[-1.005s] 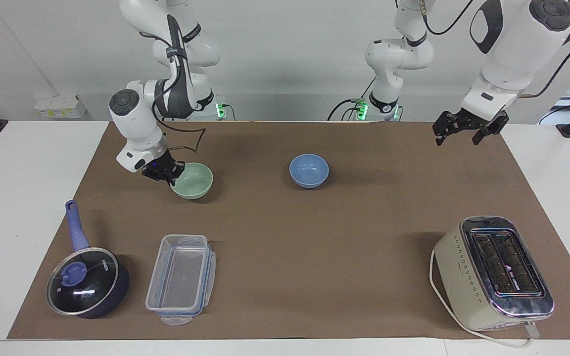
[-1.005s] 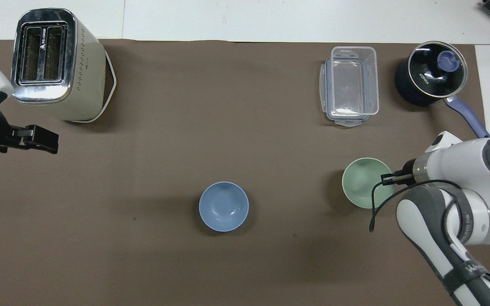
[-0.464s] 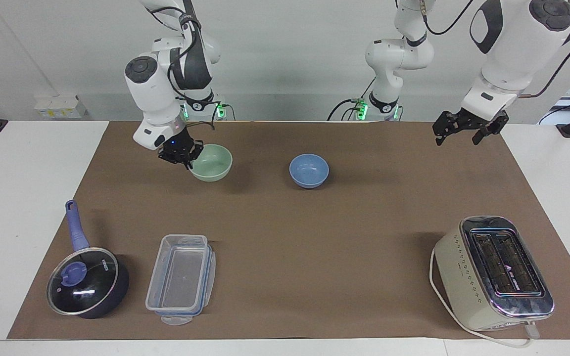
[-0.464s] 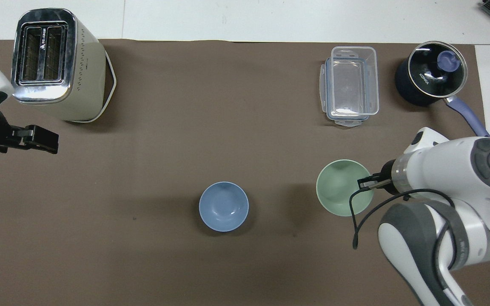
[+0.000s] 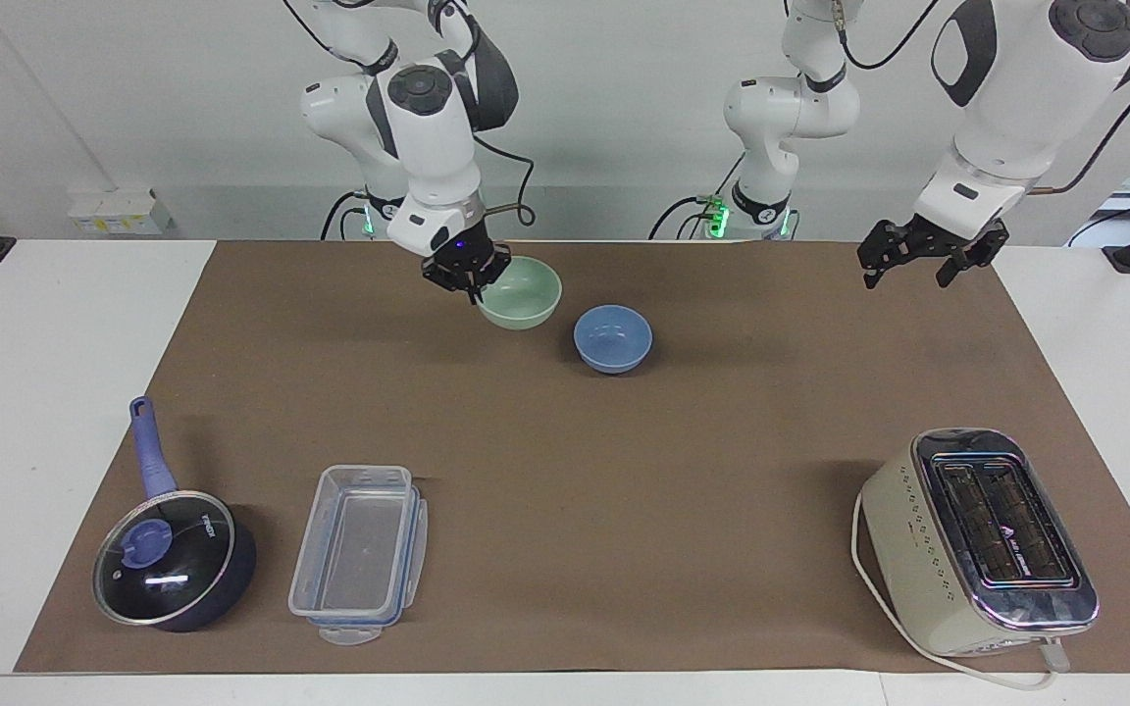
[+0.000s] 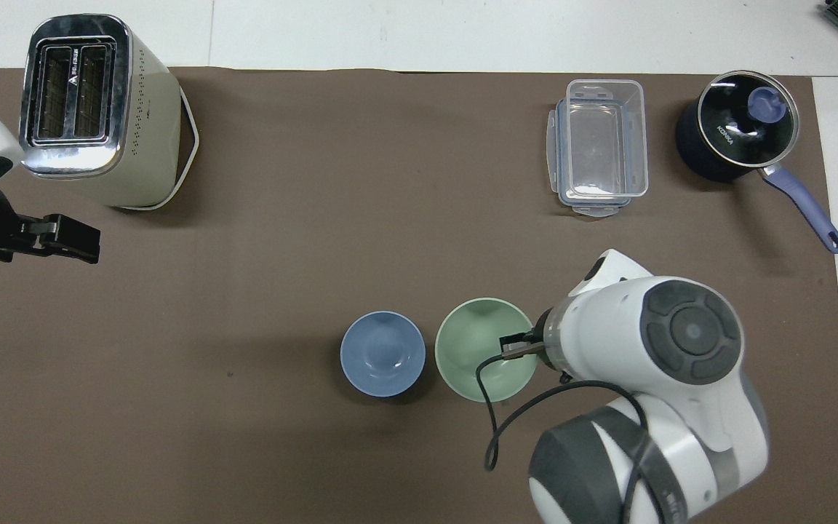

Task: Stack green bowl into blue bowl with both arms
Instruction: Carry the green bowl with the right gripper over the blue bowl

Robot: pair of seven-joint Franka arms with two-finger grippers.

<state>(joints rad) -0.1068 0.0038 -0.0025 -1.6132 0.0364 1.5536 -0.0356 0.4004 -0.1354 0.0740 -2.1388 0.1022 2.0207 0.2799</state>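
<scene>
1. Right gripper (image 5: 472, 277), upper centre of the facing view: clenched on the green bowl (image 5: 522, 291) rim, bowl raised beside the blue bowl (image 5: 612, 338).
2. Left gripper (image 5: 926, 257), upper right: fingers spread, holding nothing, waiting.

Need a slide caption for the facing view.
Right gripper carries green bowl toward blue bowl; left gripper waits open.

White table (image 5: 55, 324), brown mat (image 5: 565, 471) on it, bearing blue bowl (image 5: 612, 338), toaster (image 5: 982, 539), clear container (image 5: 359, 554), lidded pot (image 5: 173, 559)
</scene>
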